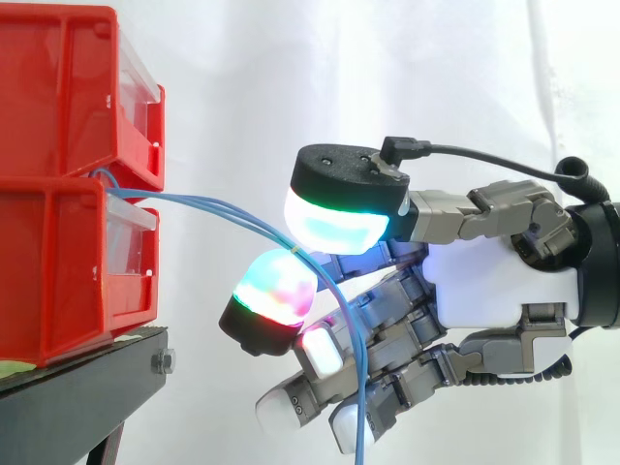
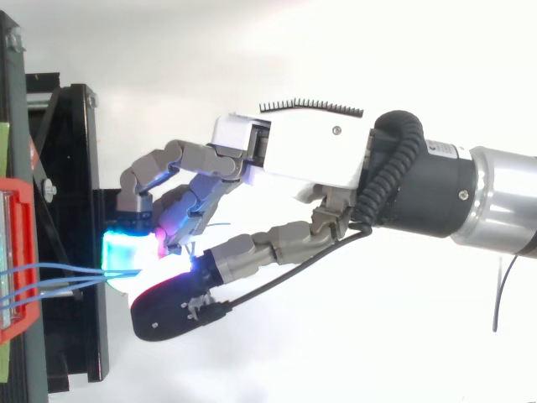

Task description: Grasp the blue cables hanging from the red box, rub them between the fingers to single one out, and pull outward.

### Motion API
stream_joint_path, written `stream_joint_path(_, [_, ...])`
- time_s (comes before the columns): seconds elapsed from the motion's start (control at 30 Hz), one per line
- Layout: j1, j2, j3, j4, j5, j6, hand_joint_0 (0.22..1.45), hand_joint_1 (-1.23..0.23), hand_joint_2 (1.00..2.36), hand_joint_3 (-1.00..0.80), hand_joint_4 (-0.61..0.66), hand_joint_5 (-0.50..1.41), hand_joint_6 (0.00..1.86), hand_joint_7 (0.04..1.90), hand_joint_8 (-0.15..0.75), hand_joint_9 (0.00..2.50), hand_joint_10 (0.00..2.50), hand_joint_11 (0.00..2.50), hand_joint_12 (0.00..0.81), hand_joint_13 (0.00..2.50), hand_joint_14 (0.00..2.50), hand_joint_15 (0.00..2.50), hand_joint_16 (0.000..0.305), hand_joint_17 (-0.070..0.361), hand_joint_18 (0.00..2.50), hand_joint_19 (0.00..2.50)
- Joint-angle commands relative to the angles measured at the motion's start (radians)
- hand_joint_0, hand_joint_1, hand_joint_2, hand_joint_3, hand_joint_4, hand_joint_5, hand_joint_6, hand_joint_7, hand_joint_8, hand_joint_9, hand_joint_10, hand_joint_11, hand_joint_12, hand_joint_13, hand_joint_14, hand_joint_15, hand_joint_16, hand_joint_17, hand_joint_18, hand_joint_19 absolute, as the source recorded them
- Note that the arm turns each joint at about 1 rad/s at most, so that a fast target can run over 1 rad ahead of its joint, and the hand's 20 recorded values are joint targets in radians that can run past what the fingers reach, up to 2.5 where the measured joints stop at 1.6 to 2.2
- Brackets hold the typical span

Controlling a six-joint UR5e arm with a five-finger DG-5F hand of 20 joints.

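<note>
Side view: you have the upper red bin (image 1: pixel 58 97) stacked on the lower red bin (image 1: pixel 58 281) at 9 o'clock, both on the black stand (image 1: pixel 82 392), with the white curtain (image 1: pixel 242 77) behind. The blue cables (image 1: pixel 213 208) come out at the seam between the two bins and run toward 4 o'clock across open air to the hand (image 1: pixel 494 281), which enters from 3 o'clock. At least two strands are visible, lying close together. The hand is partly open around the cables. They pass between the thumb pad (image 1: pixel 334 223), glowing white, cyan and green at 12 o'clock of the gap, and a finger pad (image 1: pixel 276 291), glowing cyan, red and magenta at 6 o'clock of it. Past the gap the cables bend and hang toward 6 o'clock, crossing in front of the remaining fingers, which curl inward with white pads. Top view: the bin's red rim (image 2: pixel 18 252) sits at 9 o'clock against the stand (image 2: pixel 75 168). The cables (image 2: pixel 50 281) run toward 3 o'clock from it to the glowing pads, and the hand (image 2: pixel 294 151) reaches in from 3 o'clock, close to the bins.
</note>
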Motion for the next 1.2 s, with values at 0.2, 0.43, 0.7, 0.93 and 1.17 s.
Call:
stream_joint_path(0.2, [0.006, 0.001, 0.001, -0.006, 0.004, 0.010, 0.55, -0.74, 1.00, -0.50, 0.24, -0.16, 0.85, 1.00, 0.400, 0.94, 0.02, 0.75, 0.478, 0.76, 0.01, 0.40, 0.066, 0.148, 0.84, 0.48])
stream_joint_path(0.43, [0.006, 0.001, 0.001, -0.006, 0.004, 0.010, 0.61, -0.81, 1.00, -0.44, 0.22, -0.16, 0.88, 1.03, 0.396, 0.97, 0.01, 0.78, 0.467, 0.77, 0.01, 0.40, 0.063, 0.141, 0.85, 0.48])
stream_joint_path(0.7, [0.007, 0.001, 0.001, -0.006, 0.004, 0.011, 0.65, -0.83, 1.01, -0.27, 0.11, -0.16, 0.92, 1.11, 0.403, 0.99, 0.02, 0.80, 0.469, 0.80, 0.01, 0.40, 0.063, 0.142, 0.88, 0.47])
stream_joint_path(0.93, [0.007, 0.001, 0.001, -0.006, 0.004, 0.022, 0.74, -0.92, 1.01, -0.39, 0.09, -0.18, 0.92, 1.09, 0.380, 0.92, 0.02, 0.79, 0.474, 0.80, 0.01, 0.39, 0.063, 0.141, 0.91, 0.43])
stream_joint_path(1.17, [0.007, 0.002, 0.001, -0.006, 0.004, 0.029, 0.75, -0.93, 1.00, -0.50, 0.16, -0.18, 0.91, 1.00, 0.371, 0.90, 0.02, 0.78, 0.467, 0.80, 0.01, 0.38, 0.063, 0.141, 0.92, 0.39])
